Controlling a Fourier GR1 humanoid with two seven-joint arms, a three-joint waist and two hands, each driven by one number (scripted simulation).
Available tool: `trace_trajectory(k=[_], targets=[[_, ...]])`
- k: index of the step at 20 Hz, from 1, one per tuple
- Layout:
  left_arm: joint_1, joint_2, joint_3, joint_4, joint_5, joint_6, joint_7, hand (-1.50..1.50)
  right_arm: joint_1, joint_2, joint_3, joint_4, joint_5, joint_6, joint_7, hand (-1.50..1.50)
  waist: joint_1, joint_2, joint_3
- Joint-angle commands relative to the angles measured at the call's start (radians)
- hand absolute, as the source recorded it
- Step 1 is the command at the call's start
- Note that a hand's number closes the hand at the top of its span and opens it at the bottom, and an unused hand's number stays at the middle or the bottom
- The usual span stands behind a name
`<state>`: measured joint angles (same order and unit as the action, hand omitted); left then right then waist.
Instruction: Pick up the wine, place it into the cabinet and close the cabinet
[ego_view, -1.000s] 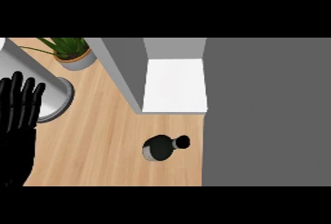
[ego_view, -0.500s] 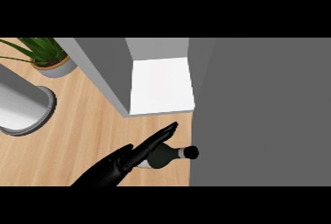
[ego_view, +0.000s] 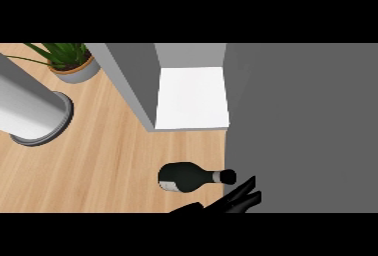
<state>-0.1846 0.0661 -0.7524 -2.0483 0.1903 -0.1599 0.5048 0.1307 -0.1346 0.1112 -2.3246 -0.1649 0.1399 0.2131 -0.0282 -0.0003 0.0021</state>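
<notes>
On the wooden floor (ego_view: 111, 165), near the lower middle of the head view, the wine bottle (ego_view: 188, 177) is found, dark in colour, with its neck and cap directed to the right. It is seen from steeply above, so whether it stands upright or leans cannot be determined with certainty. The bottle is located just in front of the open cabinet (ego_view: 192, 97), whose white inner floor is exposed between a grey side panel on the left and a broad grey surface (ego_view: 303, 125) on the right, which fills the right part of the view.

One black hand (ego_view: 235, 200) is observed at the lower edge, just beside the bottle's cap and to its lower right. Its fingers (ego_view: 247, 186) are extended straight, pointing up and to the right, and nothing is held in them. No contact between the fingers and the bottle can be confirmed; a narrow gap appears to lie between the nearest fingertip and the cap. Which of the two hands this is cannot be established with certainty; from its earlier position it is recorded as the left. No other hand is shown.

At the left edge a large grey cylindrical vessel (ego_view: 33, 112) is noted, and at the upper left a potted plant (ego_view: 70, 62), both well apart from the bottle.
</notes>
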Motion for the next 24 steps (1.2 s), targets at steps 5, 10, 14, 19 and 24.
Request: trace_trajectory(k=[5, 10, 14, 19, 24], targets=[[-0.045, -0.062, -0.239, -0.111, -0.008, 0.162, 0.097, -1.50, -0.018, 0.014, 0.040, -0.107, -0.002, -0.048, 0.133, -1.50, 0.025, -0.005, -0.002], [-0.144, -0.061, -0.233, -0.141, 0.021, 0.242, 0.175, -1.50, -0.010, 0.011, 0.022, -0.135, -0.018, -0.036, 0.124, -1.50, 0.010, -0.005, -0.001], [-0.119, -0.061, -0.295, -0.161, -0.039, 0.306, 0.157, -1.50, -0.044, 0.020, 0.024, -0.123, -0.011, -0.057, 0.149, -1.50, 0.020, -0.007, -0.001], [-0.175, -0.060, -0.315, -0.121, -0.059, 0.403, 0.146, -1.50, -0.061, 0.030, 0.055, -0.128, 0.029, -0.081, 0.177, -1.50, 0.010, -0.007, -0.001], [-0.163, -0.060, -0.286, -0.132, -0.081, 0.438, 0.197, -1.50, -0.103, -0.014, -0.034, -0.179, -0.059, -0.077, 0.266, -1.50, 0.015, -0.004, -0.001]])
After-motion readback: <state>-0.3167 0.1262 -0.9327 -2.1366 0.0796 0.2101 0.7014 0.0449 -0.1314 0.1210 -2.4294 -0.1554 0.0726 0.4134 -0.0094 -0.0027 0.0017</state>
